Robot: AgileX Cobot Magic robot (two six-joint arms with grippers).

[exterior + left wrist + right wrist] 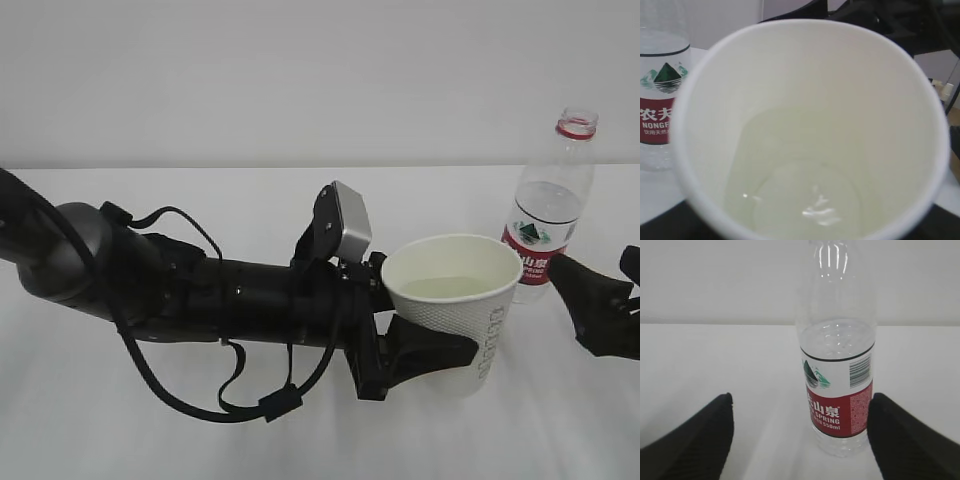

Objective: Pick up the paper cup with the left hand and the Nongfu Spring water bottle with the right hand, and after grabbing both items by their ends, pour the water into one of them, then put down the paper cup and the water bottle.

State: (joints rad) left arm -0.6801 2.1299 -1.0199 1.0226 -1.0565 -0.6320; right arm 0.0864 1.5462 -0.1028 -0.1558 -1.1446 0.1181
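Paper cup (462, 308) of water gripped by left hand (425, 352); bottle standing free beyond it, right hand (612, 312) parked wide open.

Nearest, the left hand: black fingers (432, 350) part-spread and clamped on the paper cup's lower wall, gripping low so the rim stays clear and upright, keeping the water (805, 200) level inside. Whether the cup base rests on the white worktop (250, 190) or hangs just above it: cannot tell. Near the bottle, the right hand, fingers (695, 440) spread very wide, holding nothing, flanking without touching. Behind and right of the cup, the Nongfu Spring water bottle (838, 385), capless, upright on the worktop, partly full, seemingly set down after pouring. Likely remaining: releasing the cup.
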